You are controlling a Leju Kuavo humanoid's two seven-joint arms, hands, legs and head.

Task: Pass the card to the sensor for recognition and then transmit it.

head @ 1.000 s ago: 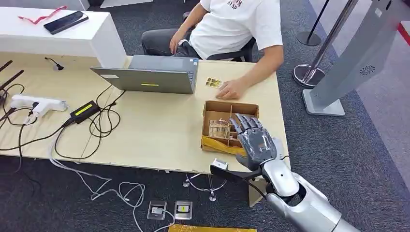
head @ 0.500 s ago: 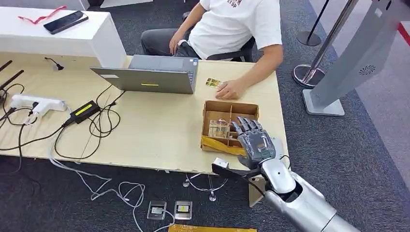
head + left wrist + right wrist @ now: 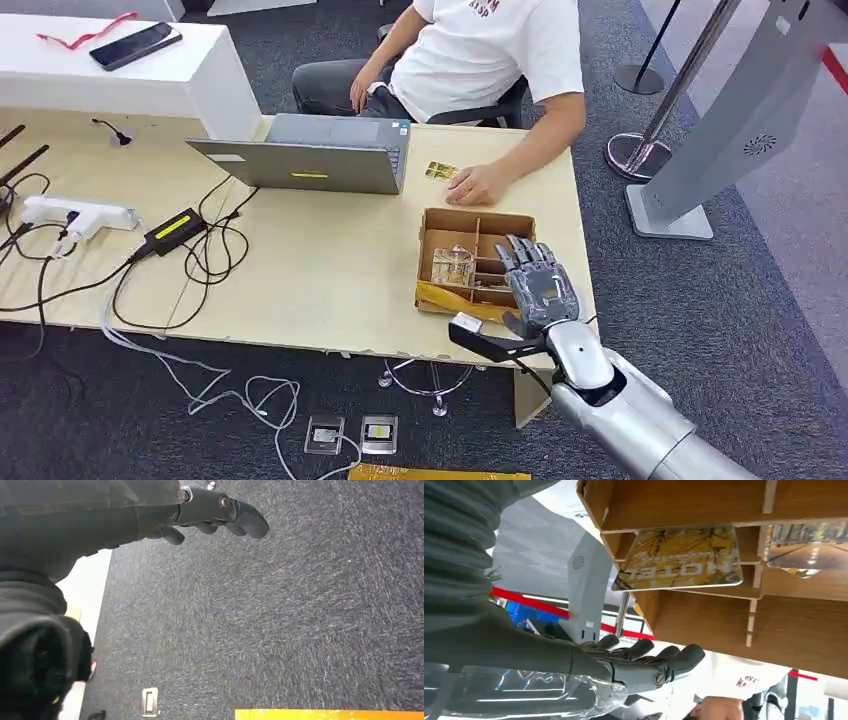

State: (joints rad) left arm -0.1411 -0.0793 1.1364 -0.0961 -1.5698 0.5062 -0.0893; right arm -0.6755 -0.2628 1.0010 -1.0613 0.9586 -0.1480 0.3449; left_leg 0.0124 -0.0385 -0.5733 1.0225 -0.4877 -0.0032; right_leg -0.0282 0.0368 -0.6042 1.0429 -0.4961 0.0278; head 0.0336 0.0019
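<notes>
A cardboard box (image 3: 448,221) with compartments stands on the table's right end. A yellow card marked HOTEL (image 3: 679,560) lies in one compartment, and a strip of yellow tape runs along the box's near side. My right hand (image 3: 538,288) hovers open over the box's right near corner, fingers spread, thumb stretched out toward the table edge, holding nothing. In the right wrist view its fingers (image 3: 649,665) are apart from the HOTEL card. My left hand (image 3: 215,515) hangs over dark carpet, holding nothing. A grey kiosk (image 3: 745,130) stands on the floor to the right.
A seated person in a white shirt (image 3: 500,50) rests a hand (image 3: 480,185) on the table beside a small card (image 3: 440,171). A laptop (image 3: 310,160), a white power strip (image 3: 75,215) and tangled cables (image 3: 200,260) lie to the left. Barrier posts (image 3: 650,130) stand at the right.
My right hand has shifted to the right, from over the box's middle to its right near corner. The person and the table's things stay put.
</notes>
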